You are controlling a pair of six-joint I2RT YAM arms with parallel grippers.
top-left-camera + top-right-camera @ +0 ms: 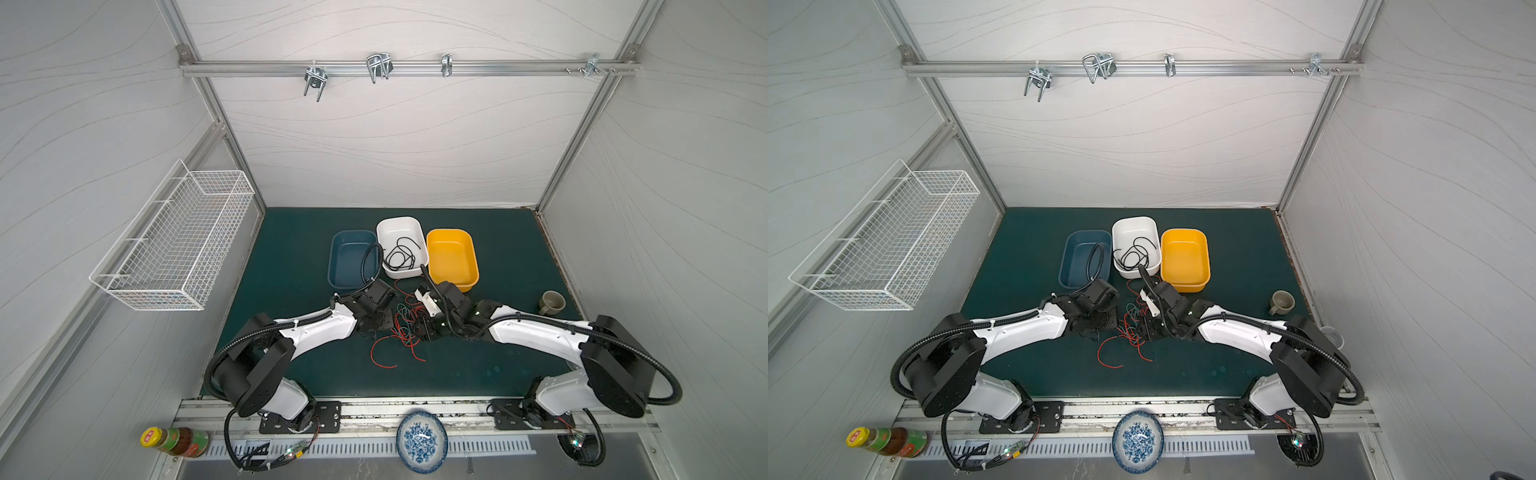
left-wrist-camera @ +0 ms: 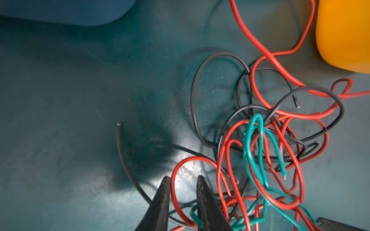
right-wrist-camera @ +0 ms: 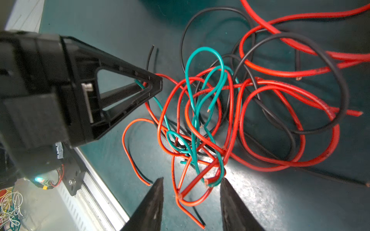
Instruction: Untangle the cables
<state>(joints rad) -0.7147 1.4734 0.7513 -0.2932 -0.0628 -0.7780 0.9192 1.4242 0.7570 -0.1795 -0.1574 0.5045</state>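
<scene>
Cables (image 3: 203, 48): left tool (image 3: 153, 85) partly open around red, teal strands; right tool (image 3: 191, 180) spread, straddling tangle.

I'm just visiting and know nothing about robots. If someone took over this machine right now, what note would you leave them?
Left pincer: jaws partly open around a red and a teal strand; firm grip unclear.
Right pincer: open at the tangle, nothing clamped.
Cables: red, black and teal, knotted on the mat between the arms.
Done: a black cable lies in the white tub.
To do: separate the rest; the blue tub and yellow tub are empty.
</scene>
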